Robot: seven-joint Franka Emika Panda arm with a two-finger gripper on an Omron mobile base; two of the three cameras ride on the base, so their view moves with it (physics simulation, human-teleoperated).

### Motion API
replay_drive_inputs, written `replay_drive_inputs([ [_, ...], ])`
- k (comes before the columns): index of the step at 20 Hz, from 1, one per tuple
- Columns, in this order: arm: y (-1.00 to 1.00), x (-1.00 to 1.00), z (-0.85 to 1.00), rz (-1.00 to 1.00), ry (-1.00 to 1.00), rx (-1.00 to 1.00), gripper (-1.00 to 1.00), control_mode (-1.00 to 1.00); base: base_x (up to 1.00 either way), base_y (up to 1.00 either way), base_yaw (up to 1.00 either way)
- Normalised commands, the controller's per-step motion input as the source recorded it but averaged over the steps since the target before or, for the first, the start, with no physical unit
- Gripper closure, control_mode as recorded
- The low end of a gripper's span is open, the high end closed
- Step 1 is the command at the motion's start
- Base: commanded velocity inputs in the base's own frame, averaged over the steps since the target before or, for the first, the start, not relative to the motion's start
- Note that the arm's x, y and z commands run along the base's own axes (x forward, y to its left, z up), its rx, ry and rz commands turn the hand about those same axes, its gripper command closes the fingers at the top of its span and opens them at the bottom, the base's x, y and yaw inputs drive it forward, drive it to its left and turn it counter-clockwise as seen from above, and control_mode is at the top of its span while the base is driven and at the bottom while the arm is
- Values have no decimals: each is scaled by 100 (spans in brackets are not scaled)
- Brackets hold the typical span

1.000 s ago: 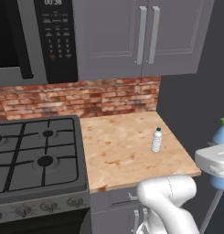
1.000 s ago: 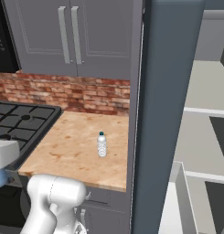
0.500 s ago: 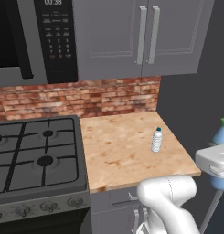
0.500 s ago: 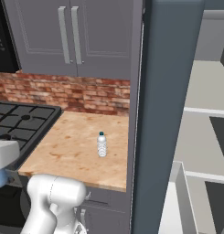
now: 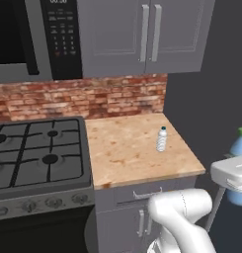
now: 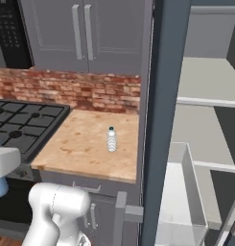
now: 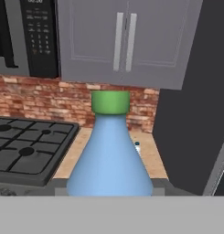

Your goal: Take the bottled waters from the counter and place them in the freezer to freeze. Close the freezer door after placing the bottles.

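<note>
Gripper (image 7: 109, 194) clamped on blue bottle (image 7: 109, 157), upright, green cap up.
Left base: clear bottle (image 5: 162, 139) upright on counter (image 5: 127, 153), near freezer side. Right base: freezer (image 6: 205, 115) open. Hand: bottle likely light, slick; grip mid-body.

Bottle (image 5: 162, 139) on counter (image 5: 122, 153), right of stove (image 5: 38, 158)

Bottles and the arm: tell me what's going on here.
The robot's gripper is shut on the blue-tinted bottle with the green cap, holding it upright off the counter, near the dark freezer. The clear bottle with the blue cap stands upright on the counter near its right edge, untouched. In the right base view the freezer is open, with pale shelves showing. So one bottle is in hand, not yet placed, and one remains on the counter.
</note>
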Motion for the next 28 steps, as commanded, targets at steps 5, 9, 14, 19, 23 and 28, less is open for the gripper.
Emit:
replay_drive_inputs([
  [5, 0, 0, 0, 0, 0, 0, 100, 100, -65, 0, -1],
  [9, 0, 0, 0, 0, 0, 0, 100, 100, -67, 0, -1],
  [14, 0, 0, 0, 0, 0, 0, 100, 100, -69, 0, -1],
  [19, 0, 0, 0, 0, 0, 0, 100, 100, -64, 0, -1],
  [23, 0, 0, 0, 0, 0, 0, 100, 100, -41, -17, 0],
  [28, 0, 0, 0, 0, 0, 0, 100, 100, -36, -34, 0],
])
